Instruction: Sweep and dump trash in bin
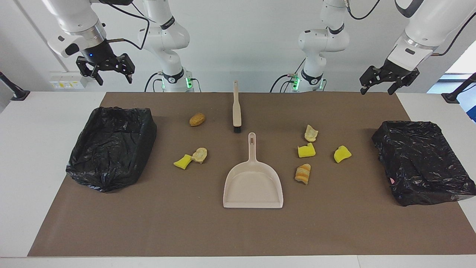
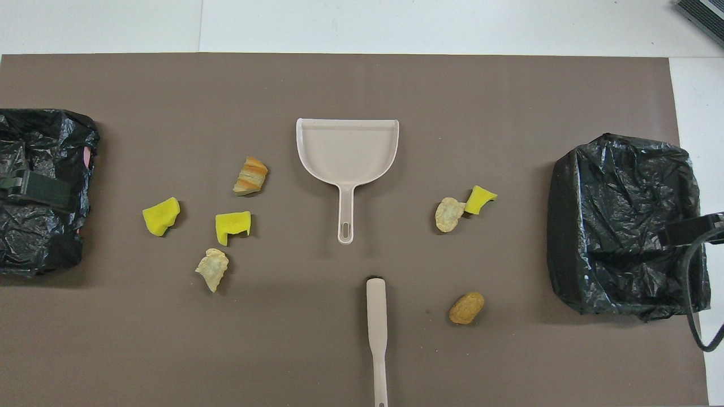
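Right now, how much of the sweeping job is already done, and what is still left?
Nothing looks done yet. All seven scraps of trash lie on the brown mat, none in the dustpan or visibly in either bin. Nothing is in hand: the brush lies untouched, and the left pincer and right pincer hang open above the table. Sweeping and dumping are left.

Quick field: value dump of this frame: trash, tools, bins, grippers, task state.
trash: seven scraps on the brown mat; four toward the left arm's end, three toward the right arm's end
orange-striped roll: beside the dustpan
dustpan: mid-mat, handle pointing toward the robots
hand brush: nearer the robots than the dustpan, bristles facing its handle
bins: two black-bagged bins, one at the left arm's end, one at the right arm's end
left gripper: raised, open, waiting
right gripper: raised, open, waiting
progress: nothing swept
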Controlling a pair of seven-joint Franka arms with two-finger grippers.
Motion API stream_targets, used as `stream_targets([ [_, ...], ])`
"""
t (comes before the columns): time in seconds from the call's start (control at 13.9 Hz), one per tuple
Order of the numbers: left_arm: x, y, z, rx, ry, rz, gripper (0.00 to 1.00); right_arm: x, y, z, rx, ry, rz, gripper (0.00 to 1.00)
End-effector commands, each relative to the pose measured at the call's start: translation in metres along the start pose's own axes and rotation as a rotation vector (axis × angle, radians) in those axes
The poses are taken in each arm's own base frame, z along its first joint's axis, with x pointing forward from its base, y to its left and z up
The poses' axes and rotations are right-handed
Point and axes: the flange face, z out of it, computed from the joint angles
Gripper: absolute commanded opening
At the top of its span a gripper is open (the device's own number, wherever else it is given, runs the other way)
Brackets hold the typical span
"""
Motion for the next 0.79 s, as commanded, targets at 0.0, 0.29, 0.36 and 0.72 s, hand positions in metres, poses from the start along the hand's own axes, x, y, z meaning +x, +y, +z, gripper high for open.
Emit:
stream_targets([
  [0.0,0.0026,0.0005,-0.0056,0.015,-0.013,0.016,1.0,-0.0081,-0.0022,0.0011,0.007,-0.007,0.017,1.0],
  [0.29,0.0017,0.0052,-0.006,0.011,-0.014,0.025,1.0,-0.008,-0.0022,0.0025,0.007,-0.01,0.017,1.0],
  [0.36,0.0017,0.0062,-0.006,0.01,-0.014,0.026,1.0,-0.0083,-0.0023,0.0031,0.008,-0.01,0.017,1.0],
  [0.72,0.001,0.008,-0.0054,0.009,-0.02,0.03,1.0,-0.0091,-0.0016,0.0032,0.008,-0.011,0.018,1.0],
])
